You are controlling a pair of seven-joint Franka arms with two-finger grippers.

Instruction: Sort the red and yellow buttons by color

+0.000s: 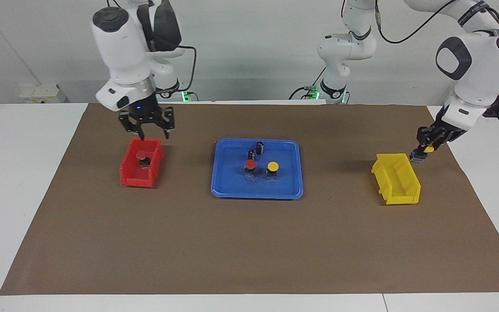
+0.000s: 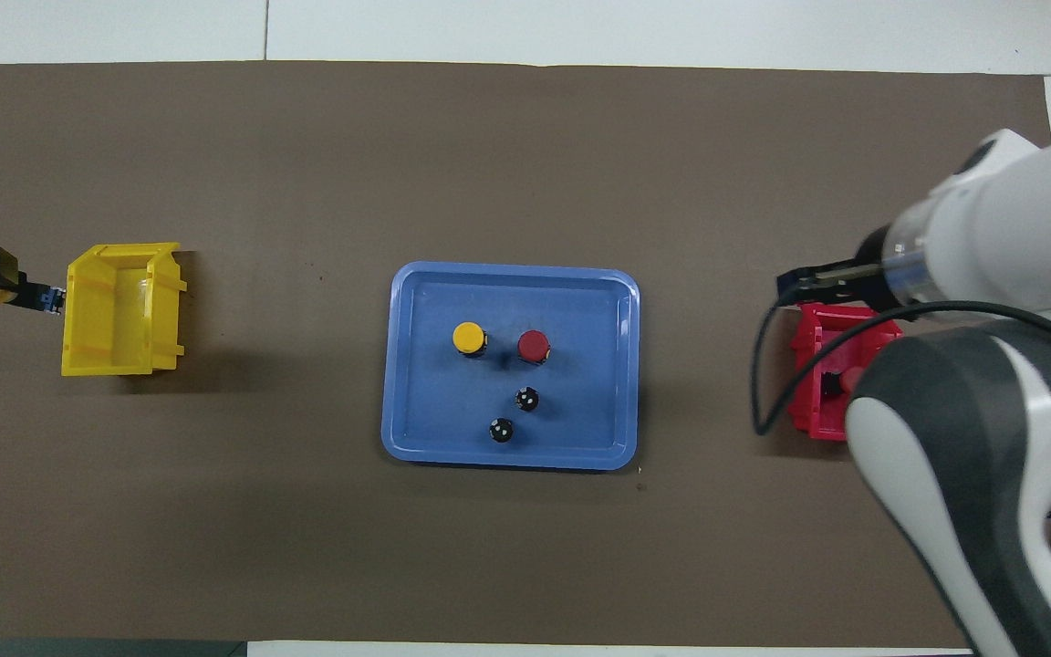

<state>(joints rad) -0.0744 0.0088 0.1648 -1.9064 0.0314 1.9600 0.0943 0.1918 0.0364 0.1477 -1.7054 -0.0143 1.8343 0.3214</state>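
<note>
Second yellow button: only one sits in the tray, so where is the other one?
The left gripper holds the second yellow button in the air, beside the yellow bin at the left arm's end of the table.

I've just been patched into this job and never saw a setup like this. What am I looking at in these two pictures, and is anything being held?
Two robot arms share one table, each ending in a two-finger gripper. One picture faces the robots from across the table; the other looks steeply down from their own end, so its sides are swapped.

On the brown mat sits a blue tray holding one red button, one yellow button and two small black cylinders.

The right gripper hangs open over the red bin, where a second red button already lies.

The left gripper is beside the yellow bin, at the edge toward the left arm's end, shut on another yellow button. That bin looks empty so far.
</note>
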